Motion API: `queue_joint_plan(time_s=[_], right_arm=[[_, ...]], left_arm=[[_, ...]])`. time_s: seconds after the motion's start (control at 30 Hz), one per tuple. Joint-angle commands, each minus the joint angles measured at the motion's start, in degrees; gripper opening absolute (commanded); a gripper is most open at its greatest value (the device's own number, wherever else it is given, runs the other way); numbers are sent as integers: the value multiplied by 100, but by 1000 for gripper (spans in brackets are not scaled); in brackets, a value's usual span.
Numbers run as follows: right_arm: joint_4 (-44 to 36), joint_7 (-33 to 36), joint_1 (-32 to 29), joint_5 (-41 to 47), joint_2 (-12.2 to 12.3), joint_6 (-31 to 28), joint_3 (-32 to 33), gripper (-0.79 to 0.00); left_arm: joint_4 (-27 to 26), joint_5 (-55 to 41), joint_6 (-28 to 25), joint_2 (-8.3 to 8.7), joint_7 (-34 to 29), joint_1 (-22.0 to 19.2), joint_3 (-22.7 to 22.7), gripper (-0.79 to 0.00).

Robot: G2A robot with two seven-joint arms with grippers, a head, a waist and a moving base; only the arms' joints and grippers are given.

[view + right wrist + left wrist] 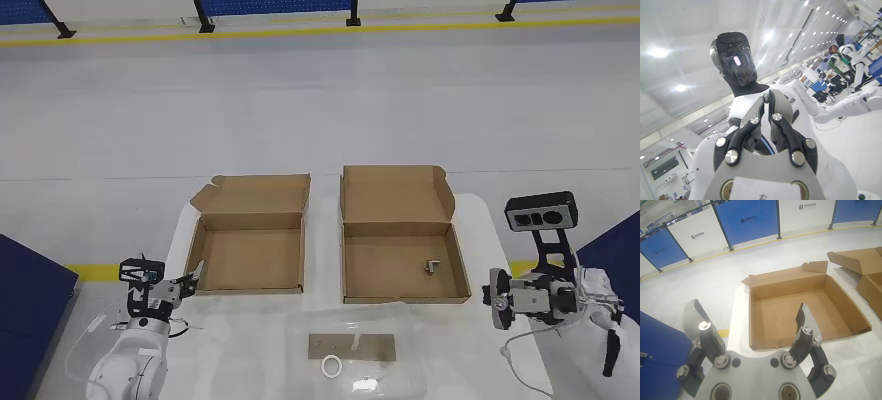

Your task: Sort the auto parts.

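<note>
Left wrist view: the left gripper (pixel 749 305) hangs with its fingers spread wide and nothing between them, just beside the outer wall of the left box (pixel 787 283), whose floor is bare. Seen from above, that gripper sits at eight o'clock on the table (pixel 250 325), and the right arm sits at four o'clock by the table's edge. The right gripper (pixel 766 97) is turned upward and clenched on a small silver pin (pixel 766 98), pinched at its very tips. One metal bracket (pixel 432 266) lies in the right box (pixel 405 215) (about one o'clock from the table's centre). A white ring (pixel 331 367) and a cardboard strip (pixel 350 347) lie at six o'clock. Sorting looks barely begun: one part is boxed, one is in hand, and at least one remains. Both boxes stand open with their lids folded back, so there is room to enter from above. The walls are the edges to mind.
</note>
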Motion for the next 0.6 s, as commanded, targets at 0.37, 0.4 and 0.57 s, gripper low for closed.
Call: queue_joint_plan(time_s=[0.37, 0.4, 0.57], right_arm=[[-108, 243, 24, 601, -178, 244, -16, -785], [-108, 243, 24, 601, -178, 244, -16, -785], [-314, -30, -34, 922, -267, 591, -76, -785]], left_arm=[[0, 0, 0, 0, 0, 0, 0, 0], [0, 0, 0, 0, 0, 0, 0, 0], [0, 0, 0, 0, 0, 0, 0, 0]])
